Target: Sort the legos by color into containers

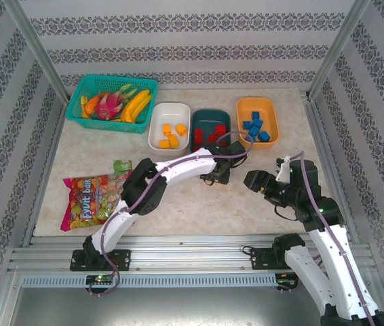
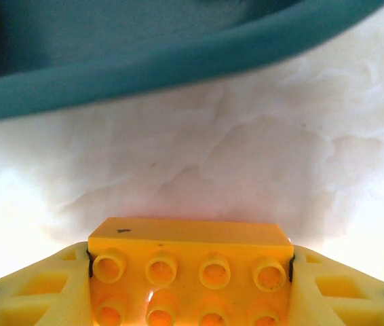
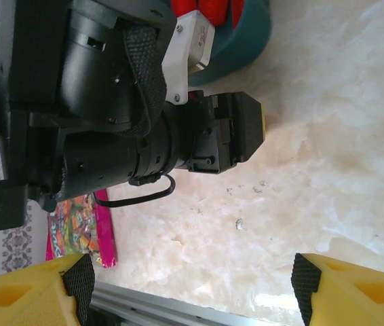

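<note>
A yellow-orange lego brick (image 2: 190,238), with two rows of four round studs showing, sits clamped between the left end effector's (image 2: 190,288) fingers. The dark teal tub (image 2: 144,75) lies just ahead. The right end effector's (image 3: 192,285) fingers stand apart.

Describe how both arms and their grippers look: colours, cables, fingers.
The left arm and the right arm are alike: glossy white rounded links, black joint housings, and a mauve cable along each. The left gripper and the right gripper have yellow plastic fingers with hollow ribbed pockets; the right's show black pads at the tips. A white bracket sits on the left wrist's black body.
</note>
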